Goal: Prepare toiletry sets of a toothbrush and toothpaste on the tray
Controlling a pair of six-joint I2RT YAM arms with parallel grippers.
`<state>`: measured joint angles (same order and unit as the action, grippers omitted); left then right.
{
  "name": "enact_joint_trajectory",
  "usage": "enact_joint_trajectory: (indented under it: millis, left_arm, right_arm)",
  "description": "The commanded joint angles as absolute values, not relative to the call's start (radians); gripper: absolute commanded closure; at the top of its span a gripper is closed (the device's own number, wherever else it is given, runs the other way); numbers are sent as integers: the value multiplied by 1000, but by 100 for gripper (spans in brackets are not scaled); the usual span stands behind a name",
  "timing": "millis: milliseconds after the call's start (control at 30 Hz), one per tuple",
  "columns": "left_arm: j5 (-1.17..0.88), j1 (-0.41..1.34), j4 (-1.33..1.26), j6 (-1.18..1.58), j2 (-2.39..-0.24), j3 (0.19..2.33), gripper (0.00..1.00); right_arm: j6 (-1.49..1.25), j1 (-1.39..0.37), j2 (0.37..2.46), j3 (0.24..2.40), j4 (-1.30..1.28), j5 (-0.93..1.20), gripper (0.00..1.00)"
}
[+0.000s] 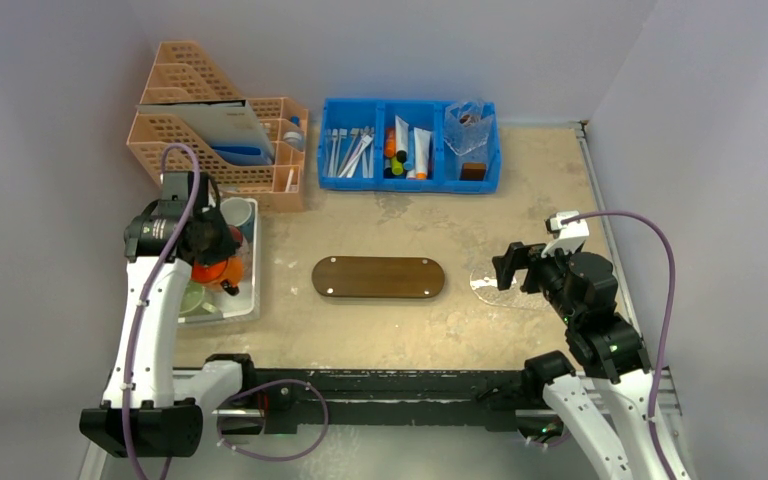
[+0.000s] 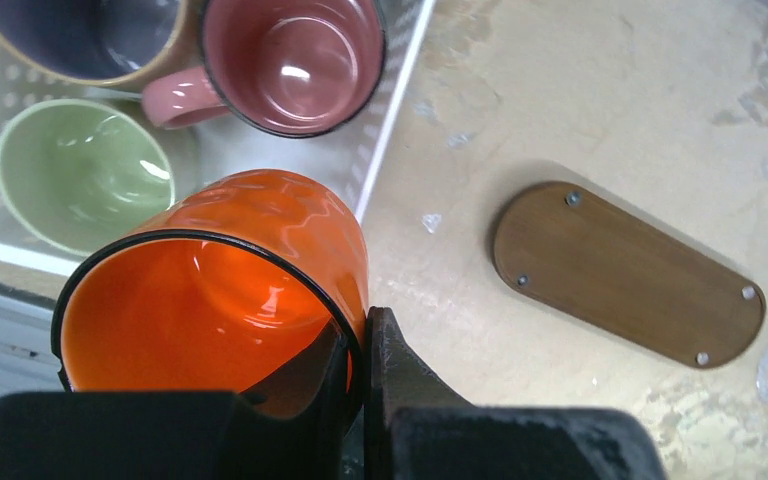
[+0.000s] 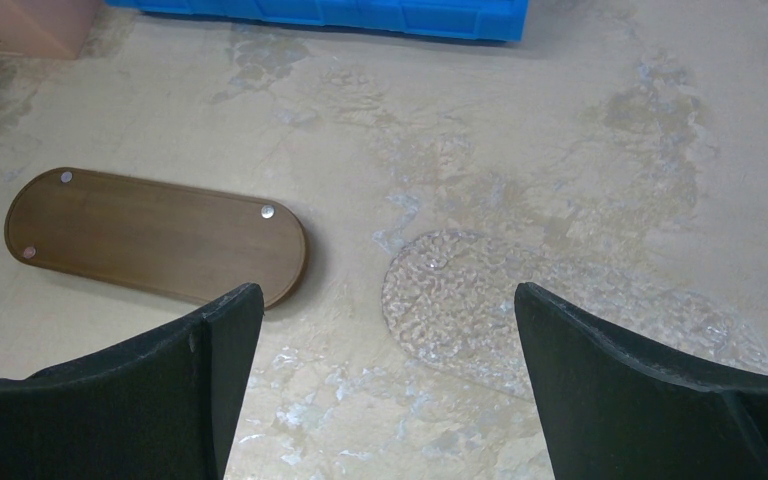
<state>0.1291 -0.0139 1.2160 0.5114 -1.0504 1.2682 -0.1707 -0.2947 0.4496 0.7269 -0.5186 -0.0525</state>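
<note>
The dark brown wooden tray (image 1: 378, 277) lies bare in the middle of the table; it also shows in the left wrist view (image 2: 628, 273) and in the right wrist view (image 3: 155, 236). White toothbrushes (image 1: 352, 152) and pale tubes (image 1: 421, 152) lie in the blue bin (image 1: 410, 178) at the back. My left gripper (image 1: 210, 250) is shut on the rim of an orange cup (image 2: 210, 290), one finger inside and one outside, held over the white tray (image 1: 252, 300). My right gripper (image 1: 513, 268) is open and empty, right of the wooden tray, above a clear textured plate (image 3: 520, 310).
The white tray at the left holds a pink mug (image 2: 290, 60), a green mug (image 2: 80, 170) and a dark mug (image 2: 80, 35). A peach file rack (image 1: 215, 130) stands at the back left. Orange and green tubes (image 1: 392, 150) and a clear bag (image 1: 468, 125) are in the blue bin.
</note>
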Motion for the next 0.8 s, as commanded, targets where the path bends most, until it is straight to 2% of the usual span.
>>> enact_joint_trajectory:
  millis: [0,333,567,767]
  left_arm:
    - [-16,-20,1166,429,-1025,1302,100]
    - [-154,-6,1136,387,-1048,1288,100]
    - [-55,205,1117,433,-1097,1283,100]
    - [-44,279,1075,467,-1126,1275,100]
  right_arm:
    - [-153,-299,454,727,-499,-44,1]
    - [-153,-300,458,727,-503,-43,1]
    - [-151,-300,464,730,-505,-46,1]
    - [-151,-299,469,734,-511,-51,1]
